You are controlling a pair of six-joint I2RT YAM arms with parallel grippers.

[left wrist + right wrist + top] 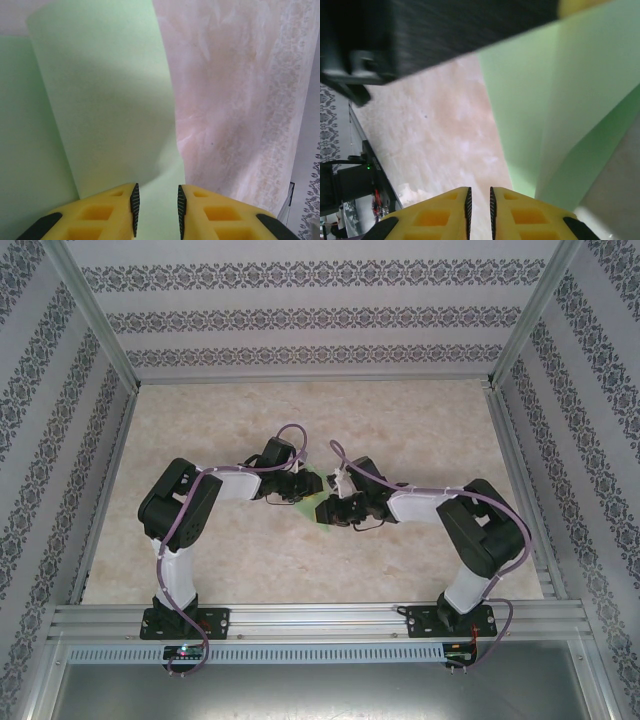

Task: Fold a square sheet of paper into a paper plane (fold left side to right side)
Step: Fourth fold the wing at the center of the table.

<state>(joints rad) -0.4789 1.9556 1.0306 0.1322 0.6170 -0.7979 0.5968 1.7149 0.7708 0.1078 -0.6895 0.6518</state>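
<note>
The square sheet of paper [110, 110] lies mid-bench [400, 430], one flap curled up. The left hand [156, 202], narrowly parted, hovers over it, nearer; the right hand [479, 202], barely parted and empty, sits just beside its edge.

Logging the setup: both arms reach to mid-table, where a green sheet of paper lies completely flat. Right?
Not quite: the square sheet of paper is not flat. The left wrist view shows part of it curling up off the rest, just ahead of the left gripper. The rest of your note holds.
</note>
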